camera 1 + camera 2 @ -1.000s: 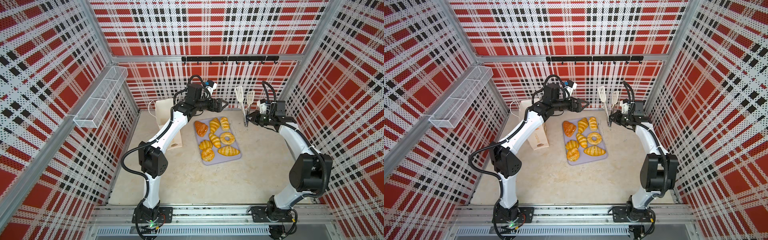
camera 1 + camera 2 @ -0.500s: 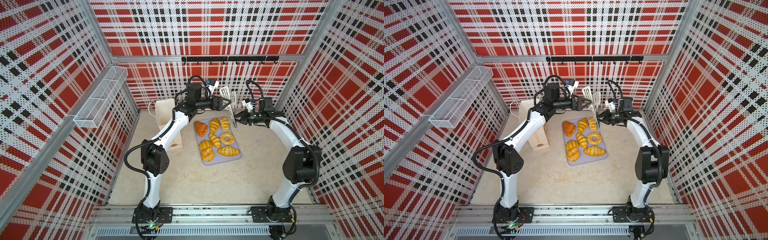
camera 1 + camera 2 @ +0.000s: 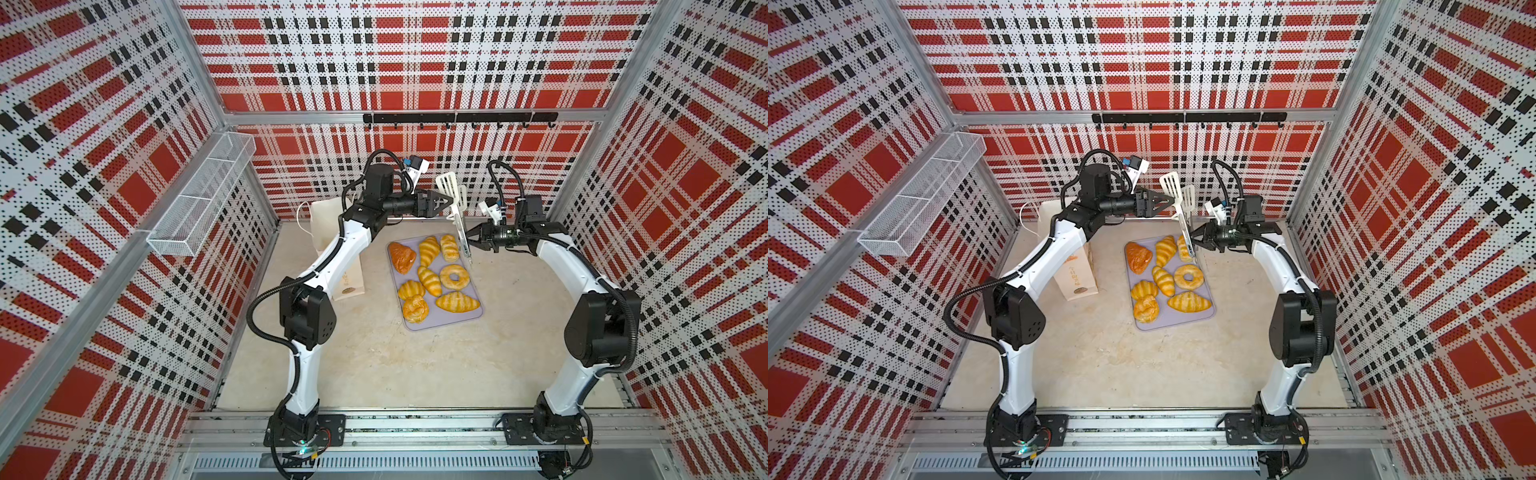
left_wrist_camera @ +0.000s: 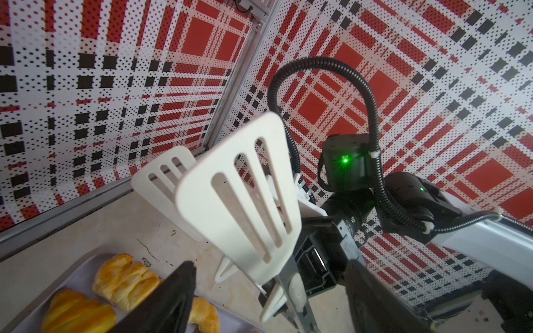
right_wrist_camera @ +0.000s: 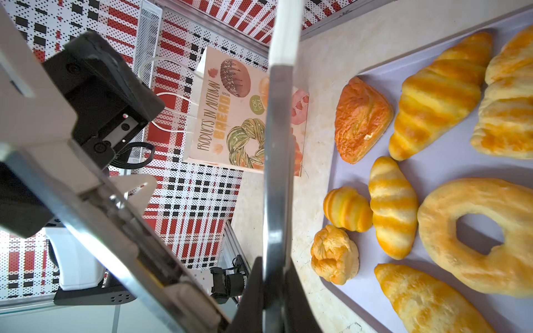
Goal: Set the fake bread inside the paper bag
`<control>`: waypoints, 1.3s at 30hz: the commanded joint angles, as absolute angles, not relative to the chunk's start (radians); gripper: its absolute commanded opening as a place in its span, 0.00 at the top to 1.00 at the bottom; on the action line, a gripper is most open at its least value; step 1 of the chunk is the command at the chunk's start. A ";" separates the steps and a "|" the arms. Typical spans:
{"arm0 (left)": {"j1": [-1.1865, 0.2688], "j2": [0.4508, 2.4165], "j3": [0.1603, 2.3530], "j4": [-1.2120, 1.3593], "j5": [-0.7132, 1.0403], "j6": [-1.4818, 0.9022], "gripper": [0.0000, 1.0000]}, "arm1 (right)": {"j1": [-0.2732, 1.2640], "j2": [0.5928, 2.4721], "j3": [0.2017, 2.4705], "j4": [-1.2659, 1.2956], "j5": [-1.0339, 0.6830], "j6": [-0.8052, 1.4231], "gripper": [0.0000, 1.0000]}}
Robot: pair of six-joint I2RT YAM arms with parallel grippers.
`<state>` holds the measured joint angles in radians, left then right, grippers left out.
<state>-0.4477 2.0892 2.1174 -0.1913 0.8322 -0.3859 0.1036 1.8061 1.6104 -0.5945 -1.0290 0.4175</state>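
Observation:
Several pieces of fake bread (image 3: 454, 276) lie on a lilac tray (image 3: 440, 325): golden croissants, a bagel (image 5: 476, 236), a bun and a darker croissant (image 3: 1138, 257). The paper bag (image 3: 349, 282) stands left of the tray, partly hidden behind my left arm; its printed side shows in the right wrist view (image 5: 230, 115). My right gripper (image 3: 468, 240) is shut on the metal handle of white slotted tongs (image 3: 446, 185), held upright above the tray's far end. My left gripper (image 3: 449, 201) is open, its fingers (image 4: 173, 297) on either side of the tongs (image 4: 239, 201) just below the heads, not touching.
A white wire-mesh basket (image 3: 199, 199) hangs on the left wall. A black hook rail (image 3: 457, 118) runs along the back wall. Plaid perforated walls close in three sides. Bare tabletop (image 3: 395, 374) lies in front of the tray.
My right arm has carried the tongs left, from beside the tray to over its far end. The tongs now stand between the left gripper's fingers, which have narrowed a little.

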 commanded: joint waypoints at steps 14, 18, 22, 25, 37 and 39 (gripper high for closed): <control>-0.466 2.135 2.123 -0.067 0.953 -0.464 0.37 | 0.144 1.815 1.615 -0.410 -1.132 0.523 0.89; -0.464 2.134 2.114 -0.025 0.959 -0.492 0.42 | 0.147 1.818 1.617 -0.442 -1.132 0.502 0.89; -0.463 2.135 2.113 -0.011 0.961 -0.501 0.48 | 0.147 1.817 1.621 -0.470 -1.124 0.483 0.89; -0.464 2.134 2.111 -0.008 0.968 -0.505 0.51 | 0.147 1.816 1.631 -0.477 -1.120 0.476 0.89; -0.463 2.136 2.086 0.087 1.000 -0.577 0.66 | 0.149 1.823 1.648 -0.472 -1.129 0.495 0.88; -0.463 2.140 2.082 0.116 1.004 -0.599 0.69 | 0.150 1.823 1.649 -0.458 -1.132 0.506 0.88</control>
<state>-0.4591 2.1307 2.0899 0.0235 0.9676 -0.5514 0.1429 1.8130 1.6104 -0.5102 -1.1088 0.5133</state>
